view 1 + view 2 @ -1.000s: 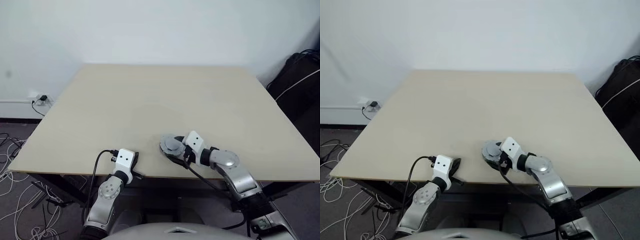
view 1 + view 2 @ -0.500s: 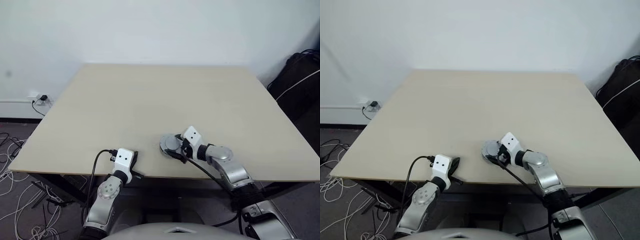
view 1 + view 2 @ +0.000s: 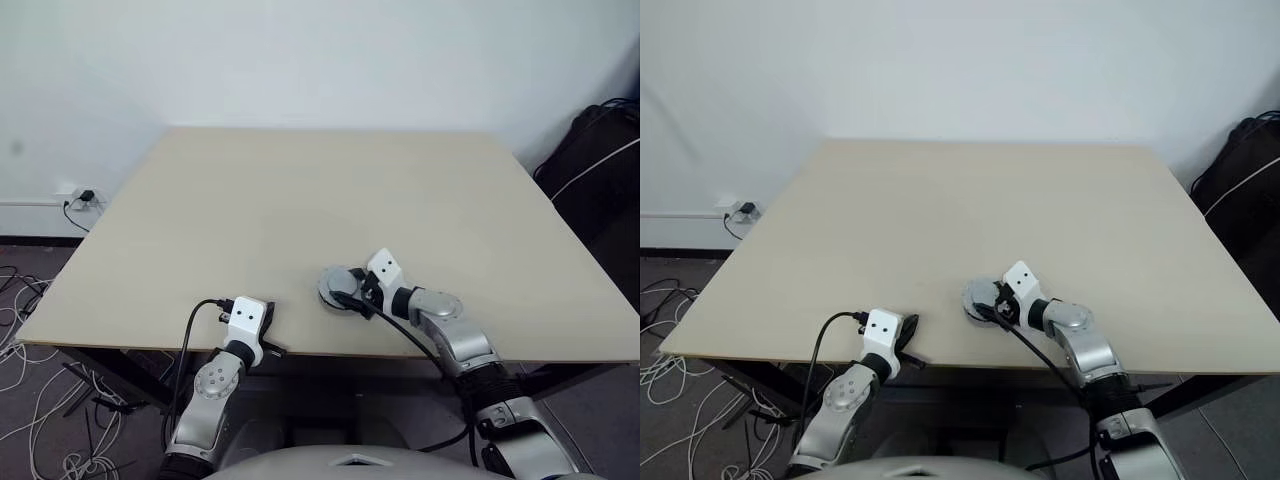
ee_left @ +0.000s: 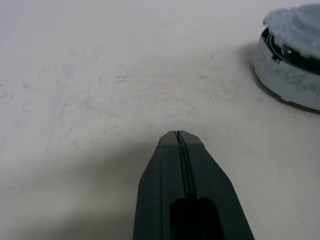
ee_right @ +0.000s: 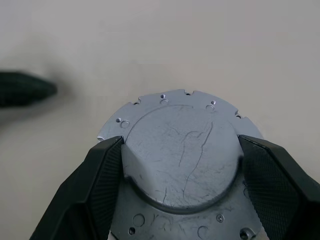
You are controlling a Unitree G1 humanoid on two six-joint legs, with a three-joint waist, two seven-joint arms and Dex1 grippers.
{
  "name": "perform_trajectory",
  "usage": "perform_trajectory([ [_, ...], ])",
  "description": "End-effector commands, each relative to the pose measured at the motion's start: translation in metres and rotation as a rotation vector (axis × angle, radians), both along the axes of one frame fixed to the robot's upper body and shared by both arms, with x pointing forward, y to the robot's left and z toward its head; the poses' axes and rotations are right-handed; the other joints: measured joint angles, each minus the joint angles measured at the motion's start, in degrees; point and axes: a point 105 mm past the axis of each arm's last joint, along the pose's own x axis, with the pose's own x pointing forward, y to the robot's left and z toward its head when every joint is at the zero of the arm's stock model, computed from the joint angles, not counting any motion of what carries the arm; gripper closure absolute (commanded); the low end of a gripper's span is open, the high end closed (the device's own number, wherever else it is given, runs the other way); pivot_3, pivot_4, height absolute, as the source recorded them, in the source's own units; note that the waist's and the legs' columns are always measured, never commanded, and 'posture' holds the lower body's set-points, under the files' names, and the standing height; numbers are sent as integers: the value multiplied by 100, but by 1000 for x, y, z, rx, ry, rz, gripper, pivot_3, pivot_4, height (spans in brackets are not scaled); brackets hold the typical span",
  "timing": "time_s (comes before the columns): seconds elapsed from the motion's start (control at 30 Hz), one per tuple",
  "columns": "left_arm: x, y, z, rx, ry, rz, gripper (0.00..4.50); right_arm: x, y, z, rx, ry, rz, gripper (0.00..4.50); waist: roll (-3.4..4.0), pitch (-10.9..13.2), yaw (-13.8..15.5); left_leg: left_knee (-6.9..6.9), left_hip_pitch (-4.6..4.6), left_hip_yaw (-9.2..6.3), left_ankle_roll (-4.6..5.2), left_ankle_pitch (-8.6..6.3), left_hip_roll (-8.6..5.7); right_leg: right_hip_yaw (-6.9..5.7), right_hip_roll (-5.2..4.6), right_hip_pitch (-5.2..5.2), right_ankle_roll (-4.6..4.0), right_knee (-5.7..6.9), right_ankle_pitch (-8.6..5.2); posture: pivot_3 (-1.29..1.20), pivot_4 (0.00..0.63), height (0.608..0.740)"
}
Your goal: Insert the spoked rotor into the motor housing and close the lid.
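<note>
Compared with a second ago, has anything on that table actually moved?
The right claw has reached a little further forward over the round grey lid, and its black fingers now sit against both sides of the lid's raised middle, apparently closing on it. The lid itself has not shifted on the table. The left claw stayed shut and in place near the front edge.

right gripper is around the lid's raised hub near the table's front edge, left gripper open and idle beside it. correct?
One error: the left gripper is shut, its two fingers pressed together, as the left wrist view shows. The rest holds: the right gripper has a finger on each side of the lid and its raised hub, near the front edge of the table.
</note>
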Motion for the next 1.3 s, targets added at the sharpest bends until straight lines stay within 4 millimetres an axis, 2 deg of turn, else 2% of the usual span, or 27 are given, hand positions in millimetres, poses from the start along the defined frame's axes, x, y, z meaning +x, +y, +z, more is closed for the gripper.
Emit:
perform_trajectory([
  [0.03,6,-2,16,-11,-68,0,4500,6,-1,19,48,-59,-24,1229,0,0,-1,0,-1,0,0,0,0,0,0,-1,0,0,0,0,0,740],
  [0.67,4,-1,15,-13,-63,13,4500,-2,1,3,-64,-16,34,1229,5,-3,0,0,-3,1,0,0,-1,0,-1,-2,0,0,0,0,0,740],
  [1.3,4,-1,15,-12,-63,9,4500,-4,-15,-13,-235,47,10,1229,27,-34,8,3,2,0,0,0,-1,-2,-2,7,-3,-1,-3,0,0,740],
])
